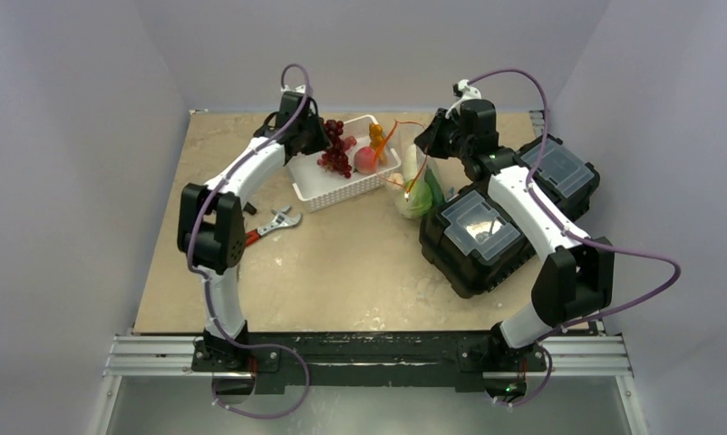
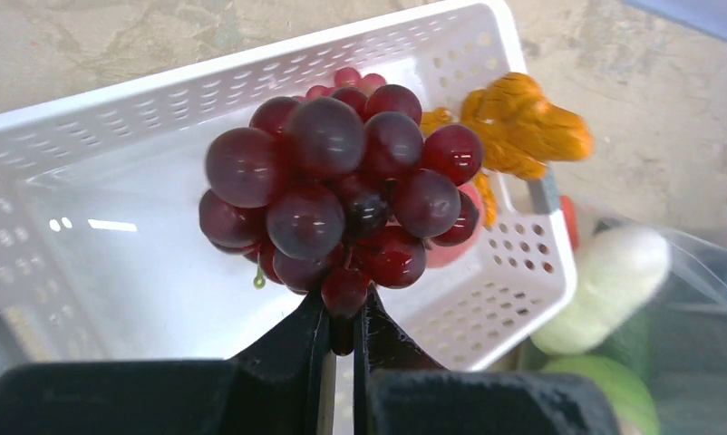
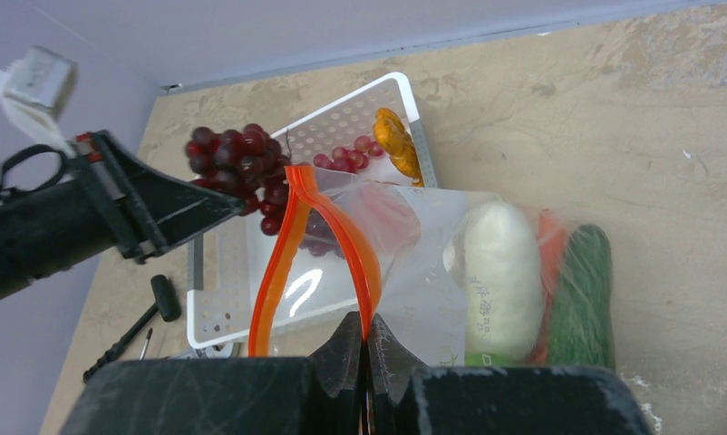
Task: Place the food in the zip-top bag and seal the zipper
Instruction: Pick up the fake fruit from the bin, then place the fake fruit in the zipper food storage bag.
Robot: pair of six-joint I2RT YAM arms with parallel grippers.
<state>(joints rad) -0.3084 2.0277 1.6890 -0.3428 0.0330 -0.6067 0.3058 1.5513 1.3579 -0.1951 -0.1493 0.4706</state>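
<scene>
My left gripper [image 2: 342,313] is shut on the lowest grape of a dark purple grapes bunch [image 2: 337,195], held just above the white basket [image 2: 115,118]. Behind the bunch in the basket are a knobby orange piece [image 2: 523,127] and small red grapes [image 2: 351,77]. My right gripper [image 3: 367,326] is shut on the red-orange zipper [image 3: 362,258] of the zip-top bag [image 3: 428,272], and the mouth gapes toward the grapes [image 3: 237,159]. Inside the bag lie a white oval piece [image 3: 500,276] and a dark green cucumber [image 3: 586,290]. From above, the bag [image 1: 419,186] stands right of the basket [image 1: 346,186].
Two black toolboxes [image 1: 476,237] [image 1: 559,172] sit under the right arm, close to the bag. A wrench [image 1: 278,220] lies left of the basket beside the left arm. A hammer and a screwdriver lie on the tabletop by the basket's corner.
</scene>
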